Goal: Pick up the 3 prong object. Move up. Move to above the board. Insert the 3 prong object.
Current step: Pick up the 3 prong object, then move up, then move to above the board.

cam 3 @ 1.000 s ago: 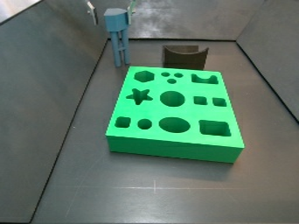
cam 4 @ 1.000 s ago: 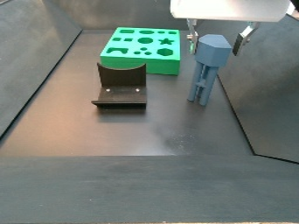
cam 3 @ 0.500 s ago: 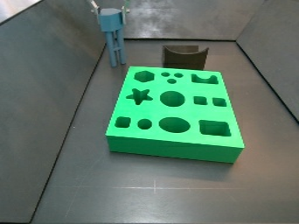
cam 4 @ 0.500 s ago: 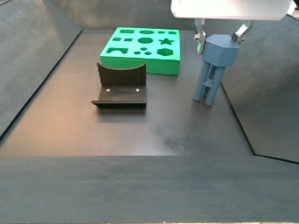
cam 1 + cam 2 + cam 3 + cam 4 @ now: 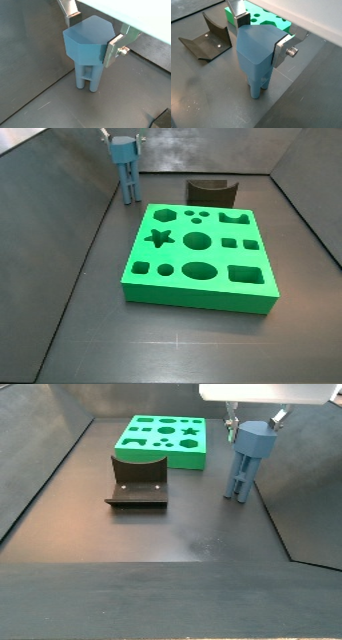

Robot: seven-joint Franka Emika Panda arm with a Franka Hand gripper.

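My gripper is shut on the blocky head of the steel-blue 3 prong object, which stands upright with its prongs pointing down. It is near the back left wall, away from the green board. In both wrist views the silver fingers clamp the head's two sides, with the gripper centred over the object. The prong tips are close to the dark floor; I cannot tell whether they touch it. A side view shows the gripper, the object and the board.
The dark fixture stands just behind the board, also seen in a side view and a wrist view. Part of the board shows in a wrist view. Sloping grey walls enclose the floor on both sides.
The gripper and the held 3 prong object have shifted slightly sideways toward the wall, staying at about the same height. The board and fixture have not moved.
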